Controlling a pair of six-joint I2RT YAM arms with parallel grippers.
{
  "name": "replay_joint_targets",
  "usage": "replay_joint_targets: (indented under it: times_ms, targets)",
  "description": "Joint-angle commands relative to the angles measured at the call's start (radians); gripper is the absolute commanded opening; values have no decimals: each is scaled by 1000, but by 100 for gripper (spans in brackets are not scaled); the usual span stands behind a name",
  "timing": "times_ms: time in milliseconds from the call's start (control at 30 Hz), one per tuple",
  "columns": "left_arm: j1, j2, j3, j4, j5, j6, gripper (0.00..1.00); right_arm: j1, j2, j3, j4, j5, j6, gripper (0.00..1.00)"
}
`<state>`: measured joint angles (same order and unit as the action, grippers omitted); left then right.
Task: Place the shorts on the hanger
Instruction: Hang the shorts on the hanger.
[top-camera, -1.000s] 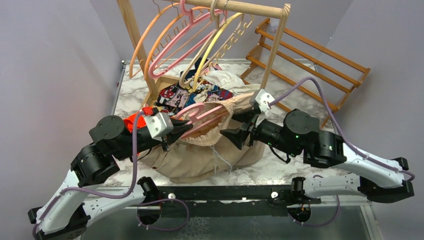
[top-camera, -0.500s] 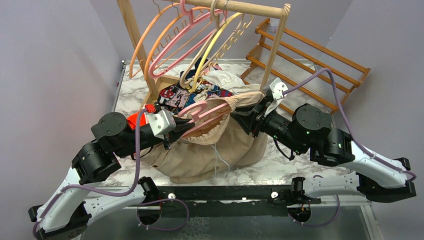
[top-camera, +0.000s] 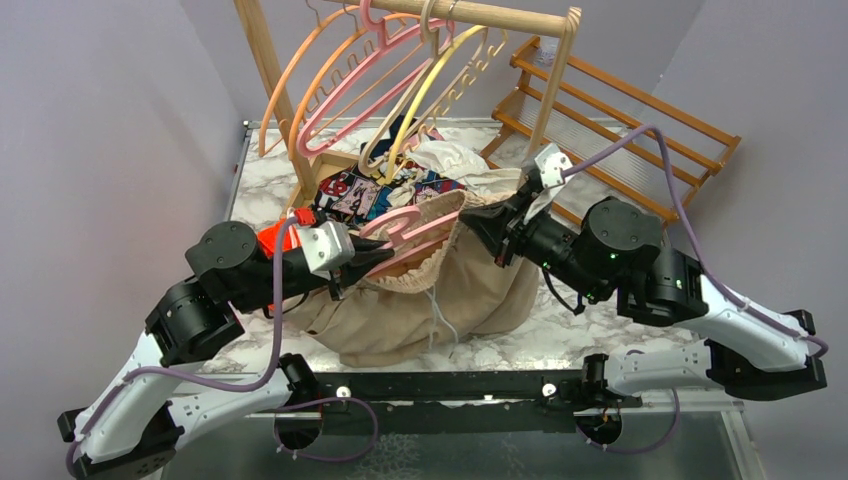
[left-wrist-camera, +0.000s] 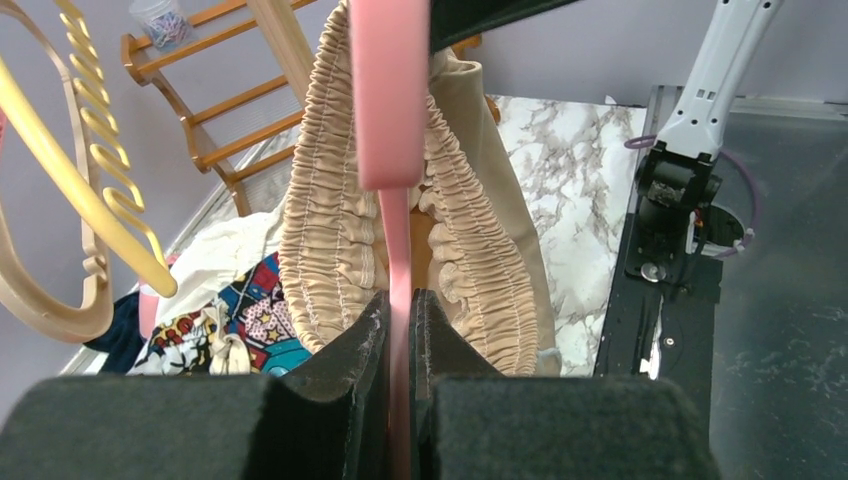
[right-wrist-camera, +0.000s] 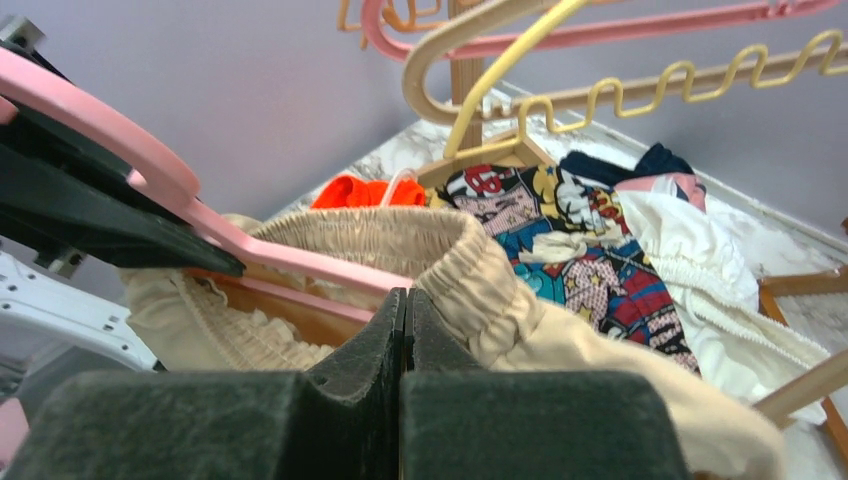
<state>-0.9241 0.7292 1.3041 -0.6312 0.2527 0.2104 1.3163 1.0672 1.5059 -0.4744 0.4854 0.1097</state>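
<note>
- While left claw (left-wrist-camera: 400, 300) clamps pink plastic hanger (left-wrist-camera: 390, 100), the hanger's arm sits inside the waistband.
- right claw (right-wrist-camera: 405, 295) pinched closed on beige baggy fabric shorts (top-camera: 470, 290), at 3 o'clock of hanger.
- Shorts body slumps on marble bench (top-camera: 510, 345).

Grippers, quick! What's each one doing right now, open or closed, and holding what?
Left gripper: closed on the pink hanger.
Right gripper: closed, pinching the waistband of the beige shorts.
</note>
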Motion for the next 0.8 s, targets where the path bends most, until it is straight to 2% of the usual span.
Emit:
replay_joint_targets:
  times_ms: [0,100,133,200,233,300,400,600,767]
  targets:
    - [3,5,84,48,88,-10,0,5,-4,87,29,-57,-27,1]
    - [3,19,134,47,149,-25,0,6,-18,107,16,-202,-44,1]
    - [3,23,149,47,166,-29,0,5,-22,112,1,-268,-56,5]
    - [4,27,171,41,196,-31,0,5,-43,124,-42,-419,-88,37]
    - [4,29,182,32,208,-28,0,4,-55,132,-64,-466,-102,49]
    - [3,42,202,-3,224,-13,0,4,-82,157,-102,-522,-119,59]
    - [3,66,210,-54,263,3,0,5,-104,227,-156,-576,-142,63]
    - [3,104,138,-59,379,-4,0,5,-82,277,-217,-581,-182,63]
    - [4,158,152,-55,426,4,0,5,-6,280,-316,-624,-222,60]
